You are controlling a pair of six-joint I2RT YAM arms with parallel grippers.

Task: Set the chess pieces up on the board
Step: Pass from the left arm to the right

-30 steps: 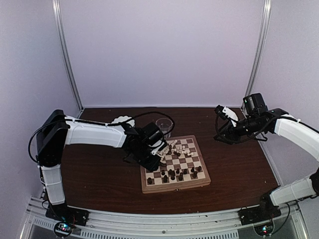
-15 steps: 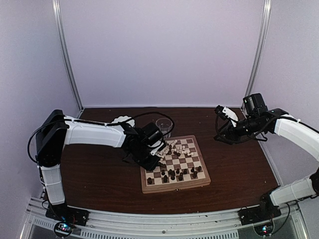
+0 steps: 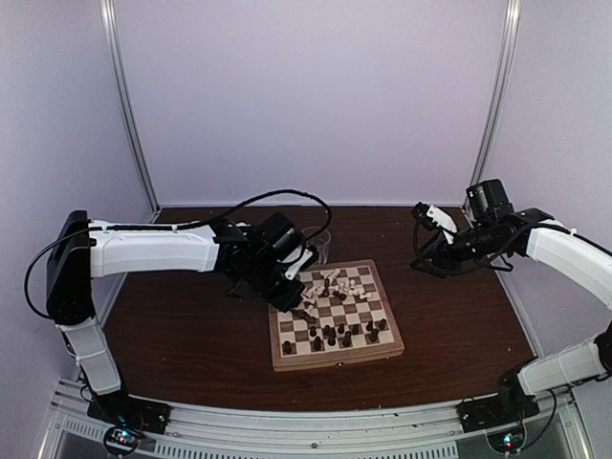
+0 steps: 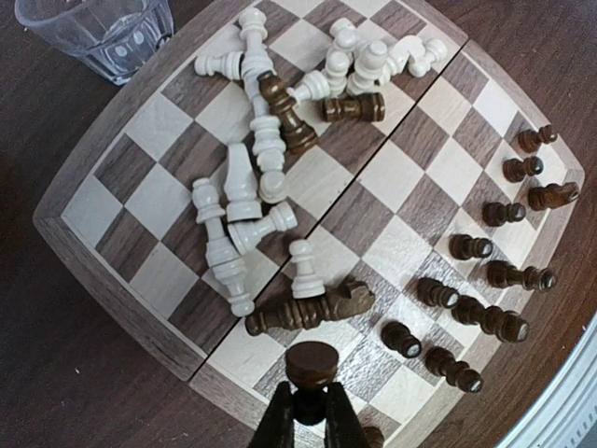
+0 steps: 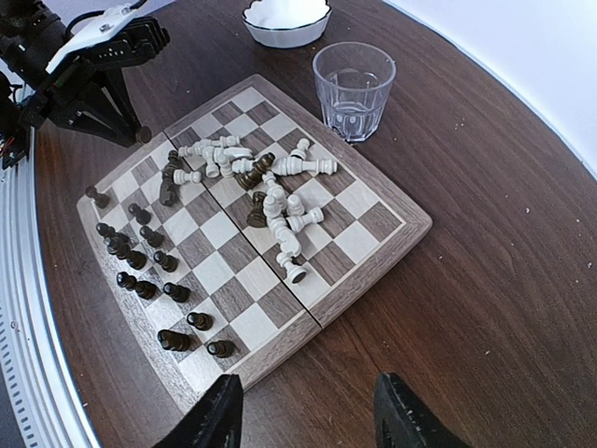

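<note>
The board lies mid-table, its pale rim toward me. Cream-white chess pieces lie toppled in a heap on its far half, with a few dark ones among them. Dark pieces stand in two rows along the near side. My left gripper is shut on a dark piece, held just above the board's left edge near a fallen dark knight. The right wrist view shows that gripper too. My right gripper hangs open over bare table right of the board.
A clear drinking glass stands just behind the board's far left corner. A white bowl sits further back left. Dark tabletop surrounds the board; white walls enclose the back and sides.
My left gripper has shut on a dark piece and lifted it off the board's left side, the arm rising. The right arm has not moved.
</note>
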